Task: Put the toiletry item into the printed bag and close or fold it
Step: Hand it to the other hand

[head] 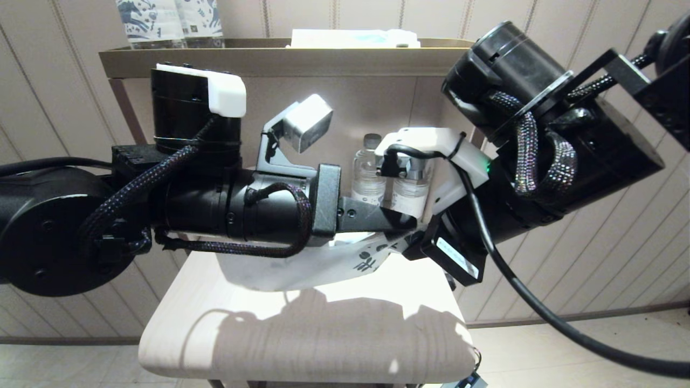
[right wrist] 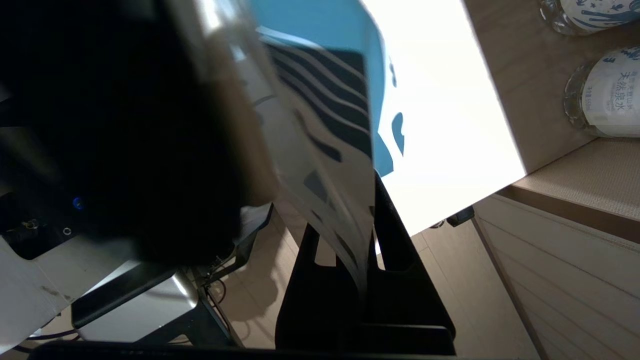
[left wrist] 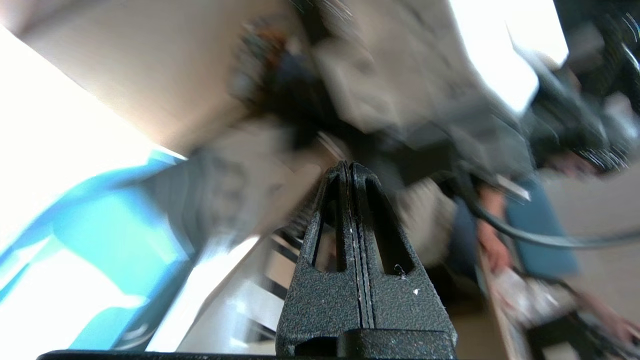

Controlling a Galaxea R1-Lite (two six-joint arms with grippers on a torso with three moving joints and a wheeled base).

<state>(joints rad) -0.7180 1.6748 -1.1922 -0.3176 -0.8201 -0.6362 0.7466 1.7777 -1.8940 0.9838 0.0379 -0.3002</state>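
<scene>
The printed bag [head: 318, 265], white with dark leaf print near one end, hangs just above the pale table [head: 302, 334] in the head view. My right gripper [head: 412, 245] comes in from the upper right and is shut on the bag's printed end. In the right wrist view the bag's sheet [right wrist: 325, 115] runs down between the right gripper's [right wrist: 365, 220] dark fingers. My left gripper [head: 407, 218] reaches across from the left, right above the bag's printed end; in the left wrist view the gripper [left wrist: 348, 167] is shut with nothing showing between its fingers. The toothbrush is hidden.
Two water bottles [head: 366, 172] with white labels stand at the back of the table behind the grippers, also in the right wrist view [right wrist: 607, 100]. A shelf [head: 269, 60] above carries printed bottles [head: 161, 21] and a white pack [head: 356, 37]. Panelled wall surrounds.
</scene>
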